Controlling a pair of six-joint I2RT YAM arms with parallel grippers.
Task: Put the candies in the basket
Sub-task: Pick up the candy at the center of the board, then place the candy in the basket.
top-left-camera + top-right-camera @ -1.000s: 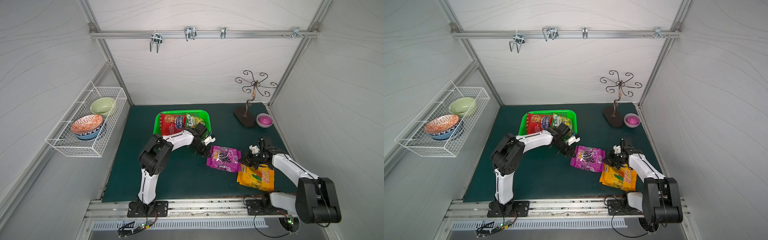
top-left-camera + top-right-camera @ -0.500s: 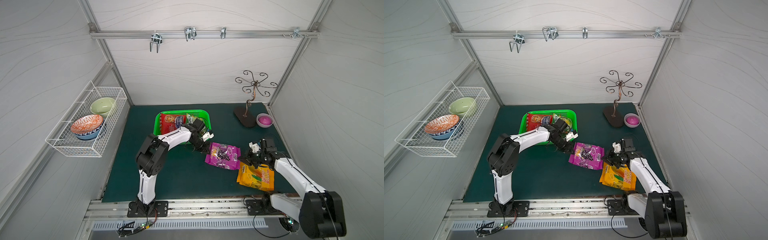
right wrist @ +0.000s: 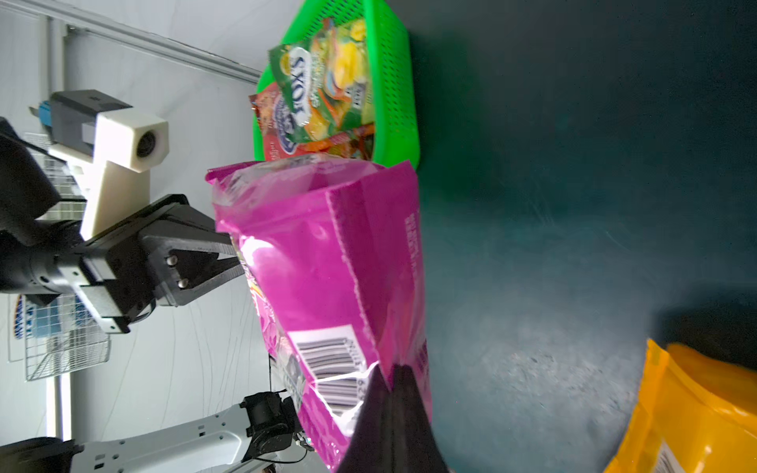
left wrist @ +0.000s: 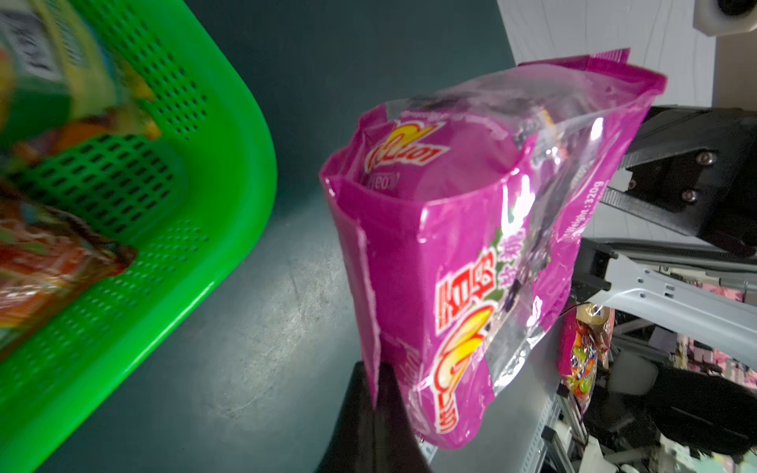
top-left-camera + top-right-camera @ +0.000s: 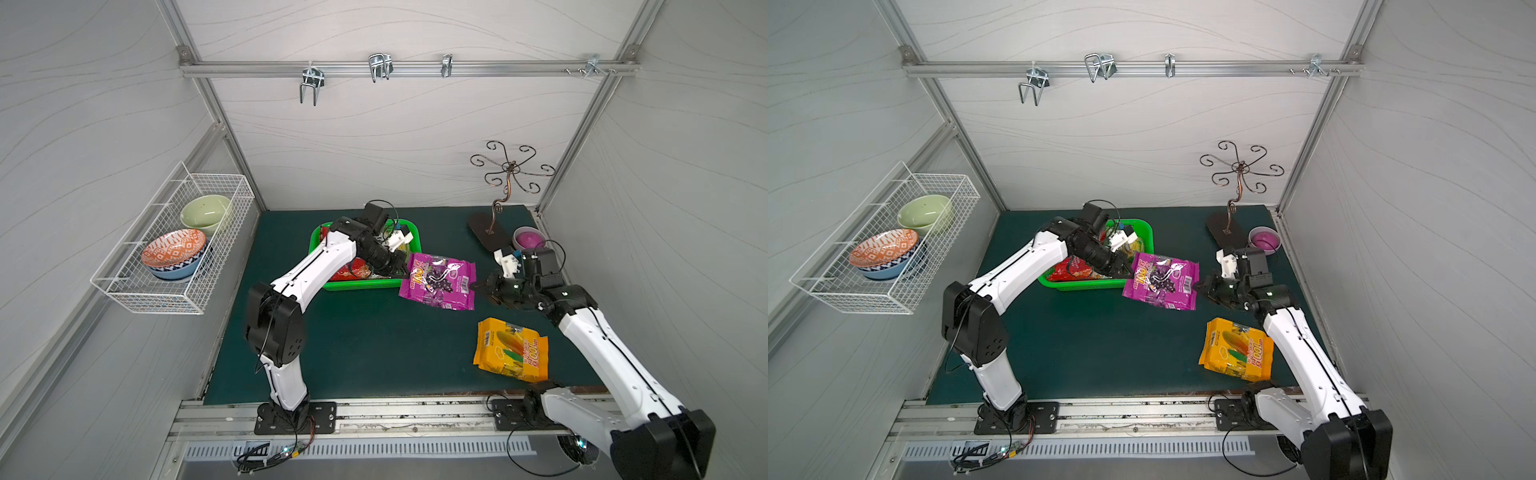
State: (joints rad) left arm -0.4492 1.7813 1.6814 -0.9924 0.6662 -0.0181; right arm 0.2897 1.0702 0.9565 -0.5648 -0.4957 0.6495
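In both top views the two arms share one load. The left gripper (image 5: 401,272) is pinching one short edge of the purple bag (image 5: 438,282), and the right gripper (image 5: 478,286) is pinching the opposite edge. The bag is stretched between them just beside the green basket (image 5: 361,286), with its near corner overlapping the basket's rim. I'd judge this to be the carry step, with the bag on its way in. The next move calls for both arms to travel together over the rim and let go only once the bag is above the basket floor. A yellow bag (image 5: 511,350) lies flat on the mat (image 5: 374,340), well apart from the basket and yet to be collected. On the side wall a wire basket (image 5: 174,245) holds three bowls.

From the left wrist, that gripper's dark fingertips (image 4: 375,393) are pressed together on the bag's seam. The bag sags in the middle and looks clear of the mat. The basket's perforated wall (image 4: 229,164) is close by, with blurred wrappers inside.

From the right wrist, its fingertips (image 3: 391,381) are clamped on the edge near the barcode. The basket holds a green-yellow bag (image 3: 323,82) lying on top of a red bag (image 3: 278,127), with something orange beneath that I can't make out.
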